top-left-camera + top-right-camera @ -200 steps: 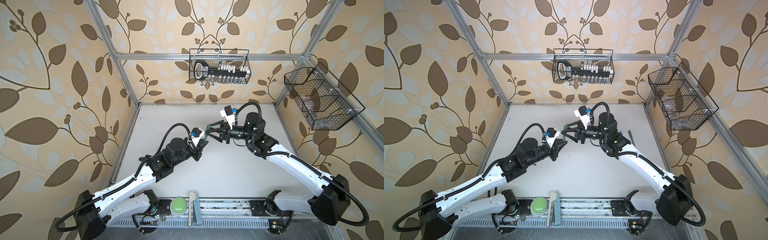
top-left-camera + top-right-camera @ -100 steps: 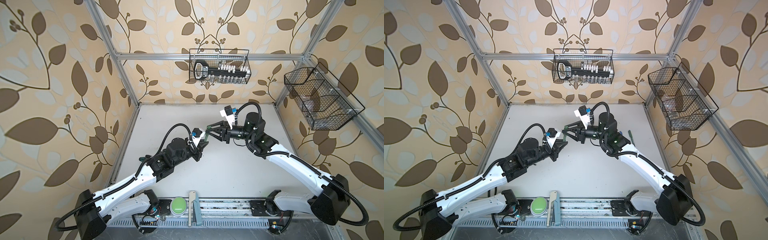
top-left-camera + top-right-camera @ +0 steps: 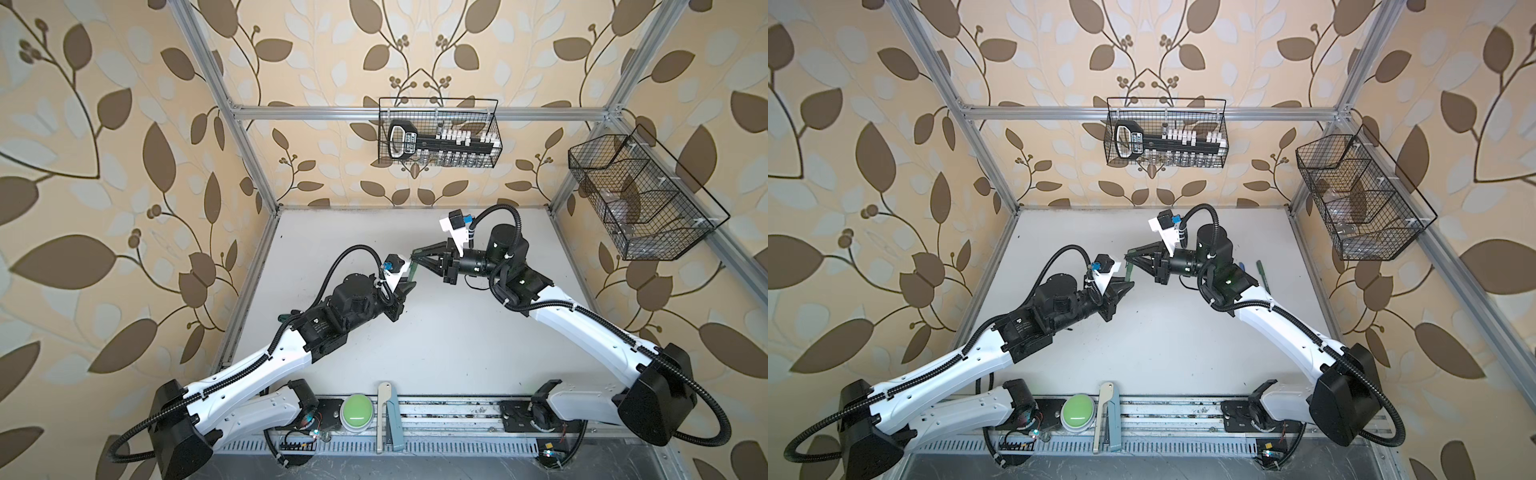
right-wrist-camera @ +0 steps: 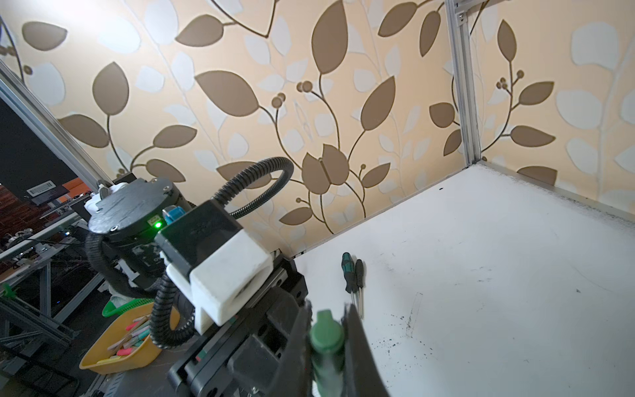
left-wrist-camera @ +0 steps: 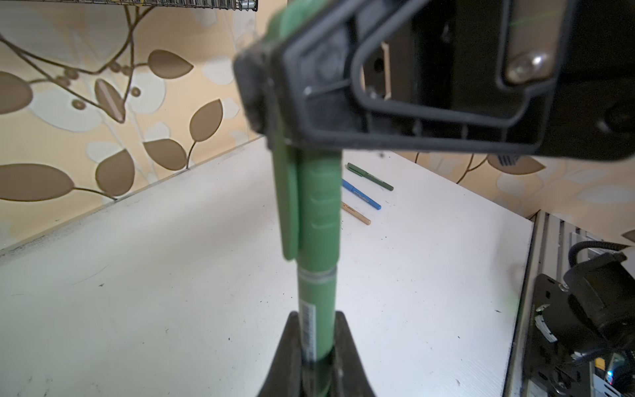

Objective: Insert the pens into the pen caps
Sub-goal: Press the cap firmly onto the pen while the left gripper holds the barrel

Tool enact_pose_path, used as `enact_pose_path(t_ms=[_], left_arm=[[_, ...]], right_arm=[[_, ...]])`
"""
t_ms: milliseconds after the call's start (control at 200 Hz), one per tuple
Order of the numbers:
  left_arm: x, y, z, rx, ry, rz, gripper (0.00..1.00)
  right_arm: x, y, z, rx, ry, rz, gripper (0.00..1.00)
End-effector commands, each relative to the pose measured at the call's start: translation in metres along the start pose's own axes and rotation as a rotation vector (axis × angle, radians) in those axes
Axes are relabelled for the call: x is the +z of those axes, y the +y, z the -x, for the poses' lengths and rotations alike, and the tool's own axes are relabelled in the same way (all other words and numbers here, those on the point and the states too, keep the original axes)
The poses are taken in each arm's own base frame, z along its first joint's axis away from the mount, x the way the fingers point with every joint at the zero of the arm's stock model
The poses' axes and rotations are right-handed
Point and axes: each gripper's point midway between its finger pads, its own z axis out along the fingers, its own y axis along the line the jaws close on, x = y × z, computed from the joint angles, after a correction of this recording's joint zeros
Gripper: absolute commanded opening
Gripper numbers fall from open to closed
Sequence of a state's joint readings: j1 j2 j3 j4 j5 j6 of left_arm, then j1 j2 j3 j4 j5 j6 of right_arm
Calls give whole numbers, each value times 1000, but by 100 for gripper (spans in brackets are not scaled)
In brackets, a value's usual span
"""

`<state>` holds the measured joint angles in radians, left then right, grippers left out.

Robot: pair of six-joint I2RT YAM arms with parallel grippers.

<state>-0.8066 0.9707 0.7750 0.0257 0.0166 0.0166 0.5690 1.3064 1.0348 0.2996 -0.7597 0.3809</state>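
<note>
Barcode label (image 5: 308,326) marks the green pen (image 5: 316,292) pinched by left hand (image 5: 316,318); right hand (image 4: 327,311) pinches its cap (image 5: 319,202).

The green pen (image 5: 316,330) runs off the bottom edge — part of its cap (image 5: 318,206) is hidden behind the blurred right gripper (image 5: 275,92).

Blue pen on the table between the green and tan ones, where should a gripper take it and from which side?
Probably take the blue pen at mid-barrel, straight down from above, jaws across its width. It lies flat on the table, so only its top is free. The dark green pen and tan pen lie alongside, so the gaps look tight.
</note>
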Motion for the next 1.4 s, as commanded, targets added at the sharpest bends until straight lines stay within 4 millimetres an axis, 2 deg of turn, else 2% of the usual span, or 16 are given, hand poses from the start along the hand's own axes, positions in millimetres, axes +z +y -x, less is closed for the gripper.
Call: enact_pose_path(t_ms=[0,240,460,565,800,990,1040,1105,1140,1175,1255,1324,1394], left_arm=[[-21,13,90,49,-295,95,0],[-27,18,125,109,-375,93,0],[-37,17,159,180,-456,91,0],[-41,20,174,190,-492,80,0],[-63,36,204,145,-601,66,0],[-75,36,221,133,-657,32,0],[-71,32,219,135,-633,5,0],[-60,26,209,125,-581,-48,0],[-50,24,200,102,-536,-74,0],[-38,24,187,80,-473,-98,0],[-7,24,150,13,-314,-140,0],[12,23,115,-72,-201,-170,0],[22,17,84,-134,-137,-201,0]], right_arm=[[0,17,-39,92,111,96,0],[-6,19,-56,120,156,98,0],[-4,19,-91,195,241,113,0],[-2,10,-113,222,301,77,0],[-5,5,-140,271,341,52,0],[-8,1,-165,328,377,32,0],[-10,3,-158,330,350,51,0],[-14,3,-129,303,256,58,0],[-18,4,-108,264,202,50,9],[-23,3,-89,220,155,27,22],[-35,9,-45,102,60,-9,32],[-49,15,-15,28,-19,-37,47],[-60,18,2,-22,-67,-68,51]])
